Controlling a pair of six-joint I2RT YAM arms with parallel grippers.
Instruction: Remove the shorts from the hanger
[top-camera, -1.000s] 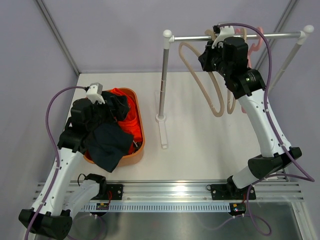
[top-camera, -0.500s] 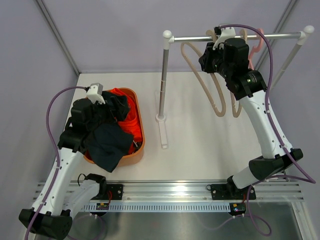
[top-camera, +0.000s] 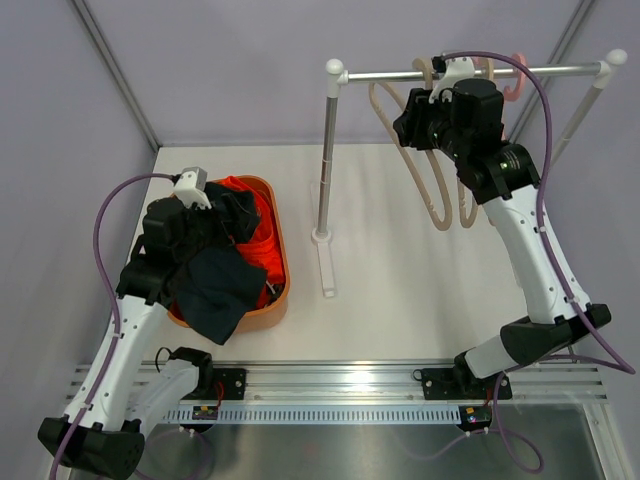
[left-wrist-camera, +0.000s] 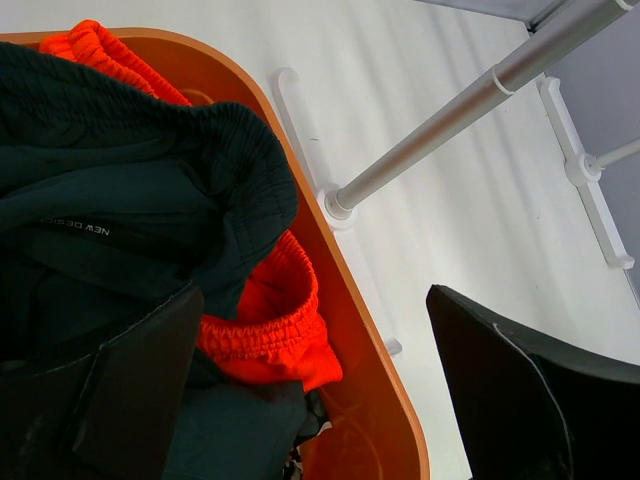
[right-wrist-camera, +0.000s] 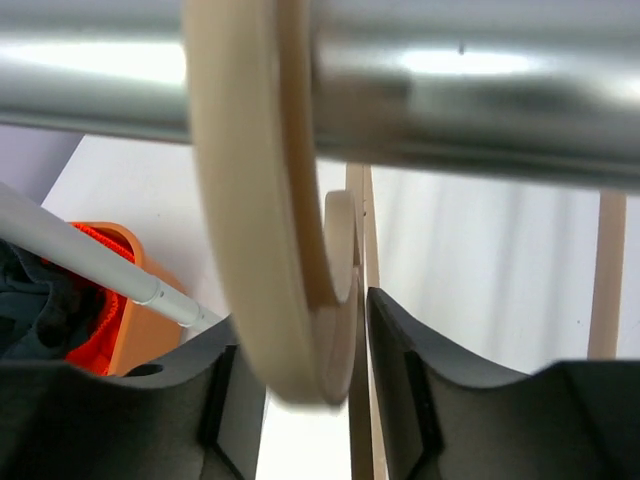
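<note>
The left gripper (left-wrist-camera: 312, 300) hangs over an orange basket (left-wrist-camera: 372, 372) with its two fingers spread wide and nothing held between them. Under and beside its left finger (left-wrist-camera: 130, 400) lies the navy shorts (left-wrist-camera: 130, 180), a dark heap with a ribbed waistband and a small white label, and the finger's pad lies against that cloth. In the gap between the fingers shows the orange shorts (left-wrist-camera: 265, 320), its gathered waistband bunched inside the basket just below the navy waistband. The right finger (left-wrist-camera: 530, 400) stands past the basket's rim, over the white table (left-wrist-camera: 450, 230). From above, part of the navy shorts spills over the basket's near edge (the rest of the pile is hidden under the arm). No shorts hang on any hanger in view. The right gripper (right-wrist-camera: 305, 330) is raised to the metal rail (right-wrist-camera: 450, 90) of the rack, and its fingers are opening around the hook of a beige hanger (right-wrist-camera: 250, 200), one pad on each side of the hook's curled tip. That hook loops over the rail directly above the fingers. In the overhead view the hanger's bare frame dangles below the gripper, a second beige hanger (top-camera: 466, 205) hangs just beside it, and a pink hanger (top-camera: 516, 88) sits on the rail farther along, beyond the fingers.
</note>
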